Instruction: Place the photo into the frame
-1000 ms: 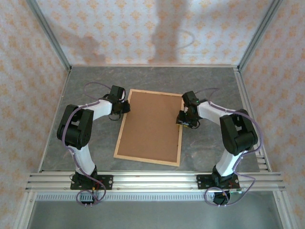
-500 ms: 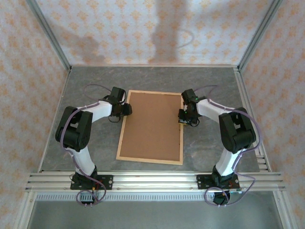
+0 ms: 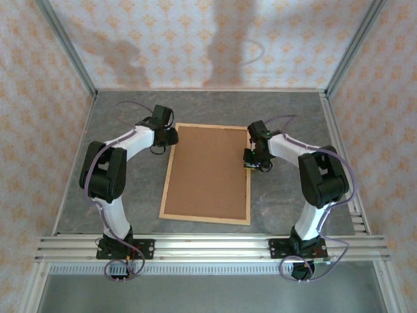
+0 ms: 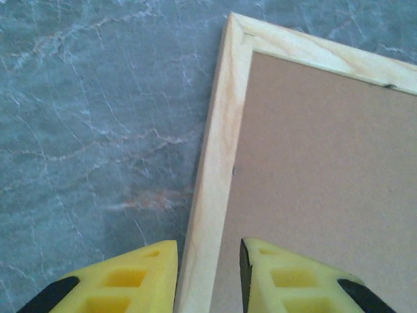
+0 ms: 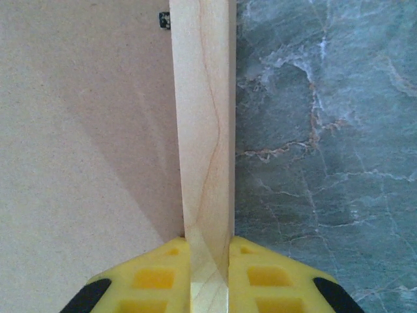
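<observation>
The frame is laid flat at the middle of the table, back side up, with the brown backing board seated inside its wooden rails. This is presumably so that it can be loaded from behind. Whether the photo lies under the board cannot be told.

The right gripper is pressed tight on the 3 o'clock rail, toward its far end, with a finger on each side; this is judged to be a steadying hold. The left gripper is set astride the 9 o'clock rail near the 11 o'clock corner. Its jaws are slightly spread, and board is seen between the inner finger and the wood, so nothing is pinched.

The frame's long axis is run almost from 6 to 12 o'clock, and the far end is tipped faintly toward 1.
</observation>
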{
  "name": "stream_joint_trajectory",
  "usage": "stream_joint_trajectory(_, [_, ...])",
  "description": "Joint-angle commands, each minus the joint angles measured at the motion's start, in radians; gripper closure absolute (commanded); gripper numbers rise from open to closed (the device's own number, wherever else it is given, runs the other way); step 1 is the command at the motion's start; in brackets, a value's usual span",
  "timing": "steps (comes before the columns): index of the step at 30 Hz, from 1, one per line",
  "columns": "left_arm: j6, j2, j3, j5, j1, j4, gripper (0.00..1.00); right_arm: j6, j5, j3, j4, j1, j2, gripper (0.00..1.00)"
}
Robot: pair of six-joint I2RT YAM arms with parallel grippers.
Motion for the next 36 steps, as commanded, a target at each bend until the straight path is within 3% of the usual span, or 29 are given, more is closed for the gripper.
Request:
stream_joint_trajectory(1, [0.035,0.071,0.067,-0.049,0.008,-0.084,0.70,-0.023,0.069,0.022,0.003,-0.008,0.040,0.84])
stream_joint_trajectory(16, [0.062,0.193,0.215,-0.063,0.027,-0.126,0.77,-0.026,0.048,0.036,0.001,-0.009,0.058,0.84])
stream_joint_trajectory(36, [0.062,0.231,0.200,0.010,0.015,-0.111,0.76,-0.032,0.049,0.043,-0.007,-0.009,0.070,0.84])
